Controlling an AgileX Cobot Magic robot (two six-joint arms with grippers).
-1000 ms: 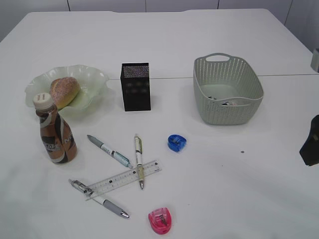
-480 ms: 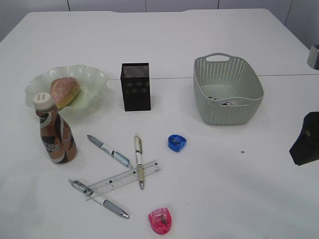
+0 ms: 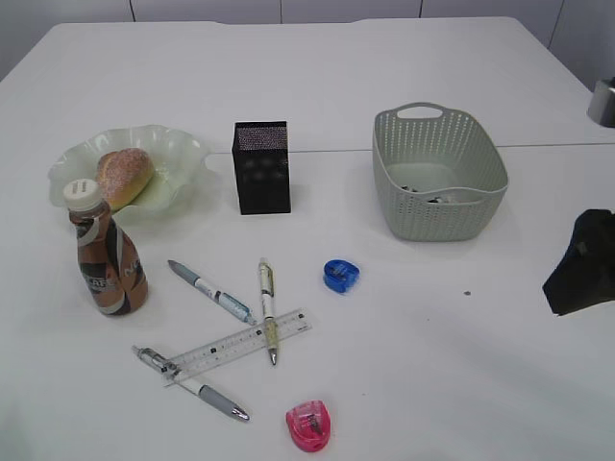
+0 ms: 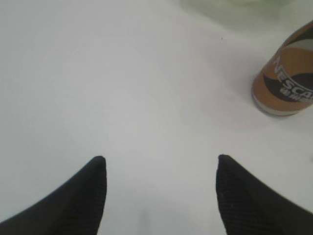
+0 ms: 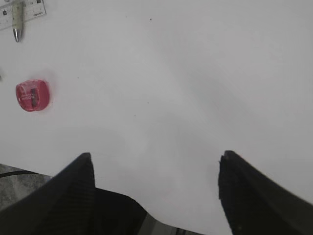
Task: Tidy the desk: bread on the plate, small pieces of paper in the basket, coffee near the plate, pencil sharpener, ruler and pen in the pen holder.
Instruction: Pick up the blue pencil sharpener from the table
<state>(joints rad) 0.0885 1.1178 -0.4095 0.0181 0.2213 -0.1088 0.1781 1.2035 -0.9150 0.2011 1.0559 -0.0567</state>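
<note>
Since a moment ago both my arms have changed place: the right one's dark bulk has slid further in from the right edge of the exterior view, and nothing on the large plain white desk (image 3: 404,384) has shifted. My right gripper (image 5: 155,161) hangs over bare tabletop with its fingers spread wide and nothing between them; a pink plastic pencil sharpener (image 5: 32,95) lies well off to one side of it. My left gripper (image 4: 159,164) is likewise wide apart and empty above the desk, near the small brown-and-white swirl-labelled coffee bottle (image 4: 286,81) with its cream cap.

That bottle stands upright just in front of the translucent pale green glass plate with the wavy rim (image 3: 183,154), and the oval golden-brown bread bun with a sugary top (image 3: 124,176) rests on the plate. The black square metal mesh pen holder (image 3: 262,168) stands upright beside the plate, apart from it. The pale grey-green perforated plastic basket (image 3: 437,206) sits further right, with a few small scraps inside.

A clear plastic ruler with black marks (image 3: 216,353) lies flat at the front; a cream-barrelled pen (image 3: 267,303) crosses over one end, a silver-and-grey pen (image 3: 197,386) crosses the other, and a grey-and-white pen (image 3: 207,290) lies just above. A blue plastic pencil sharpener (image 3: 340,276) sits between the pens and the basket.
</note>
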